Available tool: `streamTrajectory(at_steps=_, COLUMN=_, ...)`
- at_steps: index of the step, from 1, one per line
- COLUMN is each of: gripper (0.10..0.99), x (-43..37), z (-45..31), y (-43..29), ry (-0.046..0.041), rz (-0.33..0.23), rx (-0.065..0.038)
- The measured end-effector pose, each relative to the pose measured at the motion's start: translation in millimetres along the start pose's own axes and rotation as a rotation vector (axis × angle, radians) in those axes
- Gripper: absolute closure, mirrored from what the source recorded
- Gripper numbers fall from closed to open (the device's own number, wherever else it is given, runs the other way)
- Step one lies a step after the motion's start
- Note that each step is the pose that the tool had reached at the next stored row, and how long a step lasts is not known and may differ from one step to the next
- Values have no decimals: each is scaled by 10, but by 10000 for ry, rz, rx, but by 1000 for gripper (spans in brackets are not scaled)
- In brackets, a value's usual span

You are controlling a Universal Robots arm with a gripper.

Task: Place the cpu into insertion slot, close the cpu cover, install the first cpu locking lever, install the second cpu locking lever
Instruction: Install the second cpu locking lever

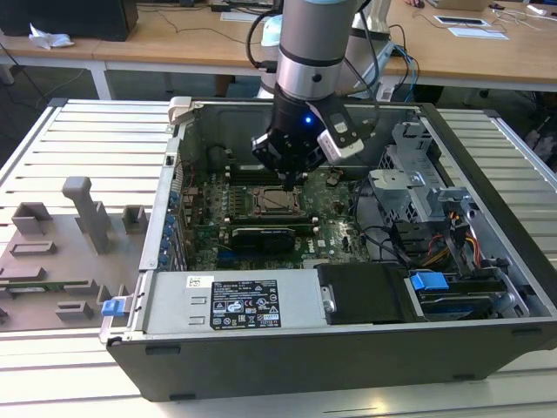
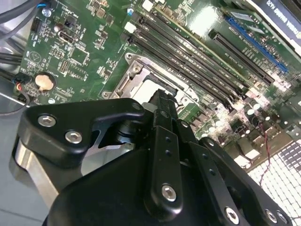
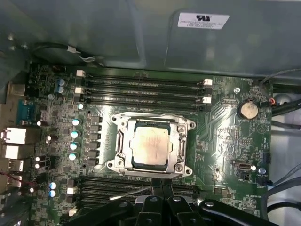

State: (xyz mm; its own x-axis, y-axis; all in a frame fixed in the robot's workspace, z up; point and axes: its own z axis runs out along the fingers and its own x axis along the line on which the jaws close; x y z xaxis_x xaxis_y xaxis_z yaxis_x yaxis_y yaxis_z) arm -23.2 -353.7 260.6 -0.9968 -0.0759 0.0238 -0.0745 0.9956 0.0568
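Silvery chip top showed in the exterior view: the cpu sat in the insertion slot on the green board, w/ the black gripper hanging just above the slot's far edge, inside the open computer case.

Second wrist view: fingers were drawn together to a narrow tip, nothing seen between them, tip over the slot's rim, pale chip just past it. Memory slots ran alongside, close on one side, so little room there.

First wrist view: chip lay flat and square in the socket, the cpu cover framing it, apparently down. Gripper sat at the cover's near edge; a thin metal lever lay near the tip, likely not yet latched. Coin battery well apart.
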Motion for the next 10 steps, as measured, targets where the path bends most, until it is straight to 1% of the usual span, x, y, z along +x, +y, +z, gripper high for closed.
streamTrajectory(at_steps=1, gripper=980, x=0, z=52, y=-15, ry=0, rz=0, rx=-6)
streamTrajectory(at_steps=3, gripper=980, x=-1, z=91, y=-17, ry=-1, rz=0, rx=-7)
streamTrajectory(at_steps=4, gripper=980, x=-1, z=100, y=-18, ry=0, rz=0, rx=-6)
streamTrajectory(at_steps=6, gripper=980, x=-2, z=120, y=-25, ry=-4, rz=-3, rx=-51)
streamTrajectory(at_steps=10, gripper=980, x=14, z=122, y=-77, ry=-4, rz=-2, rx=-66)
